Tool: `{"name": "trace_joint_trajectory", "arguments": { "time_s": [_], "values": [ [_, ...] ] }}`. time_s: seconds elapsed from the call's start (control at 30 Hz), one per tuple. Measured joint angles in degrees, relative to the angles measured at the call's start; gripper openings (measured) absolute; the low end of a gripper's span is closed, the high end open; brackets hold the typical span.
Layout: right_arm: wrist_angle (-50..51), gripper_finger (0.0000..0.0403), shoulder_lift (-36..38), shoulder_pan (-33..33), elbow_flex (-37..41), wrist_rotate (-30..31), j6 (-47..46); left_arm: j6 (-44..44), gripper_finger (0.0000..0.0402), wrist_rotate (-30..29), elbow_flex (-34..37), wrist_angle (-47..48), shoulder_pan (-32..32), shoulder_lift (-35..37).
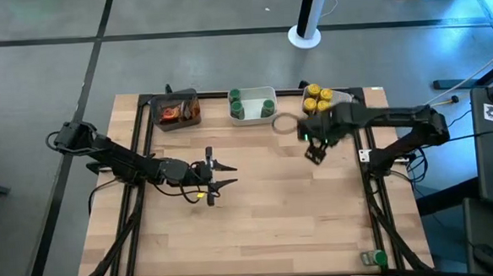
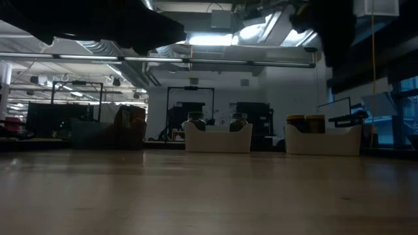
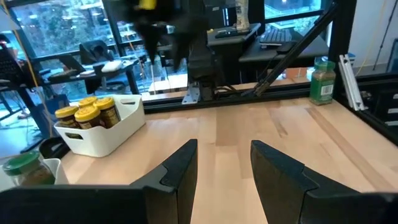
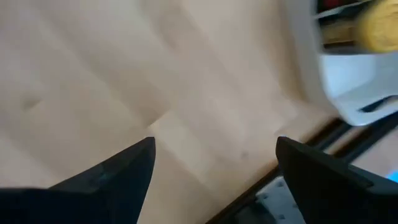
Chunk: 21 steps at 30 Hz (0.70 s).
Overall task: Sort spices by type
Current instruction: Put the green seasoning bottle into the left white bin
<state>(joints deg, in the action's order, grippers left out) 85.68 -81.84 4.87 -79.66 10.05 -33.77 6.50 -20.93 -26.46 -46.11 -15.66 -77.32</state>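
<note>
High view: the spices are seen gathered along the far edge of the desk in three trays. Reddish-brown jars lie in a dark tray on the left, green-lidded jars stand in the middle white tray, and yellow-lidded jars stand in part of the white tray on the right, their lids in plain view beside the arm. One green-lidded jar is left alone at the near right corner of the desk, well apart from the rest; it is also seen upright in the left wrist view.

Right pincer: fingers wide apart, nothing between them, hanging over bare wood just beside the yellow tray. Left pincer: over the middle of the desk, fingers partly apart, nothing held.

Handling, as judged: the jars are small rigid cylinders, probably light, with smooth walls that could slip or roll if tipped. Material cannot be told; if glass, a drop would be risky. The stray jar would best be taken upright, across the body below the lid, fingers on opposite sides, with moderate squeeze. A grip on the lid alone is judged less secure. Sorting appears nearly complete.
</note>
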Motion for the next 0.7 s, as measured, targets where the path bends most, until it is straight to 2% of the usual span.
{"name": "trace_joint_trajectory", "arguments": {
  "time_s": [0.4, 0.7],
  "values": [
    [-0.56, 0.0333, -0.02, -27.74, 0.02, -5.40, -18.84, -0.99, 0.0133, -0.08, 0.00, 0.44, 0.00, -0.04],
    [-3.03, 0.0333, -0.49, -45.19, 0.05, -7.59, -31.04, -0.49, 0.0133, -0.08, 0.00, 0.46, 0.00, -0.04]
  ]
}}
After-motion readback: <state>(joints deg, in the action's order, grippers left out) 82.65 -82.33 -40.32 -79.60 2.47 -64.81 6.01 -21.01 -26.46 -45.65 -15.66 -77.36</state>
